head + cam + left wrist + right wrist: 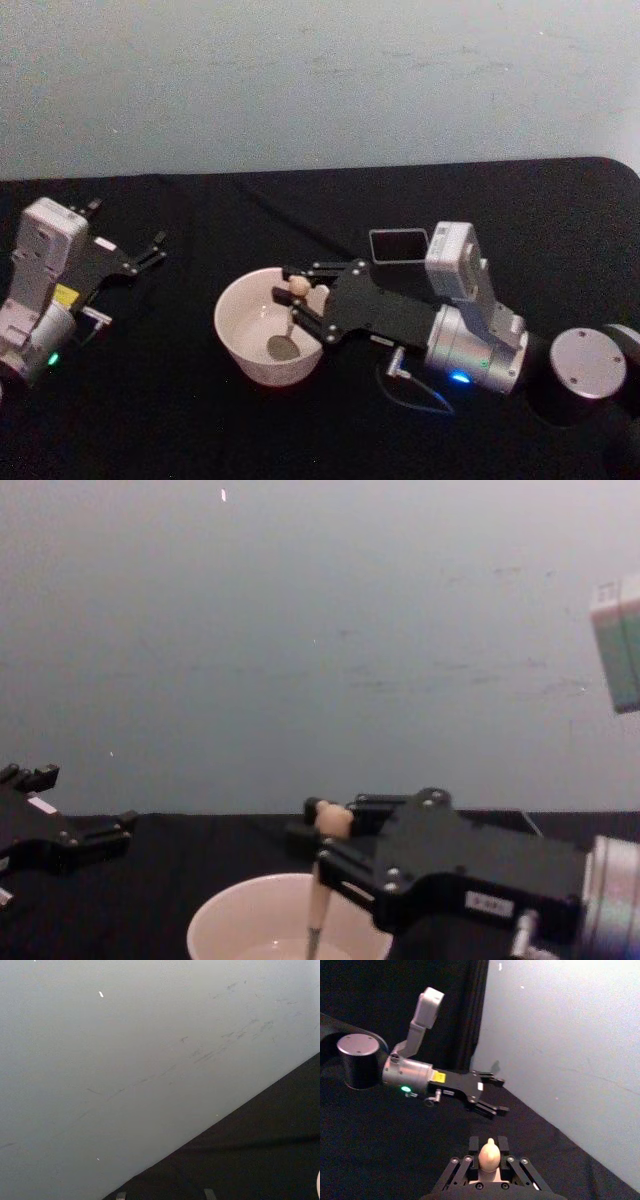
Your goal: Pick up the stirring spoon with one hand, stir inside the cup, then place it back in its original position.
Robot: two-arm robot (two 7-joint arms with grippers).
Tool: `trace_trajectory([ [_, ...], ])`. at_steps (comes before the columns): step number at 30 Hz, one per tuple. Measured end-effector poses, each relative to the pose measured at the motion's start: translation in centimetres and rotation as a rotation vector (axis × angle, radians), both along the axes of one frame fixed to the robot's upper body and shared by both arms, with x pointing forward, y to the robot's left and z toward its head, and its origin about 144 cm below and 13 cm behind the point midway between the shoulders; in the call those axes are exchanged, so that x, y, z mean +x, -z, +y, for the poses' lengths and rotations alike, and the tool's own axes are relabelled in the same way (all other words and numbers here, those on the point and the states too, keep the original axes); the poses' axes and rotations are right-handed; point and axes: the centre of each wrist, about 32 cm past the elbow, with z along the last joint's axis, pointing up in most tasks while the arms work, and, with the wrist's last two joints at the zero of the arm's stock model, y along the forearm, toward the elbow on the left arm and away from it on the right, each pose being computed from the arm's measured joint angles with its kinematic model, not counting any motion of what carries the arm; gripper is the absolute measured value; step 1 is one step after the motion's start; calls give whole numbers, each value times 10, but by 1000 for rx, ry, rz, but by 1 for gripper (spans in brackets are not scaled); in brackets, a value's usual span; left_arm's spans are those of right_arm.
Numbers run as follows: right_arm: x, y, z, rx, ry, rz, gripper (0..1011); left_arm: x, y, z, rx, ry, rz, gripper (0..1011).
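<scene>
The stirring spoon (291, 318) stands tilted in the cream-white cup (228, 305), its metal bowl resting on the cup's bottom and its beige knob above the right rim. My right gripper (297, 296) is shut on the spoon's wooden handle just below the knob. The chest view shows the spoon (319, 900) dipping into the cup (235, 910) with the right gripper (322, 832) clamped on it. In the right wrist view the knob of the spoon (489, 1154) sits between the right gripper (489, 1144) fingers. The dark grey holder (398, 244) stands behind the right arm. My left gripper (150, 253) rests open at the far left.
The black table (180, 420) ends at a pale wall behind. The left arm (415, 1072) is held above the table well to the left of the cup, and its gripper (492, 1095) points toward the wall. The right arm's round base joint (588, 365) sits at the right edge.
</scene>
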Motion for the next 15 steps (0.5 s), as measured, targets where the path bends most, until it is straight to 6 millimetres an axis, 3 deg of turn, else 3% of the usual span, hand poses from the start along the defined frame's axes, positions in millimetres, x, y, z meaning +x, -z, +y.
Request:
trace_trajectory([
  [15,18,3,25,6,29,2,215,0,0,0,0,0,0,1001],
])
